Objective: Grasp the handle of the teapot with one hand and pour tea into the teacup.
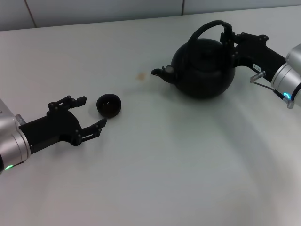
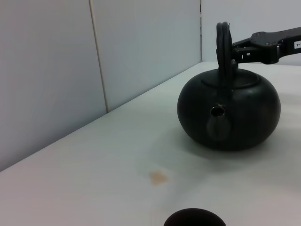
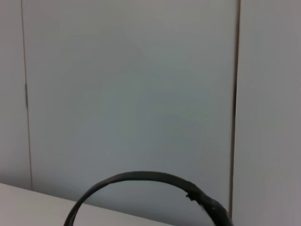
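On the white table (image 1: 155, 179), the right gripper (image 1: 229, 40) grips the teapot's (image 1: 203, 70) handle (image 1: 202, 30), left gripper (image 1: 89, 115) waits open by the teacup (image 1: 108, 105); the pouring is done.

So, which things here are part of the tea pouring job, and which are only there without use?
Part of the job:
- teapot
- handle, with the right gripper at it
- teacup
- left gripper, open beside the teacup

Only there:
- brownish stain on the table
- wall panels behind

Head camera overlooks table (image 1: 155, 179); wrists low, probably sharing teapot (image 1: 203, 68).
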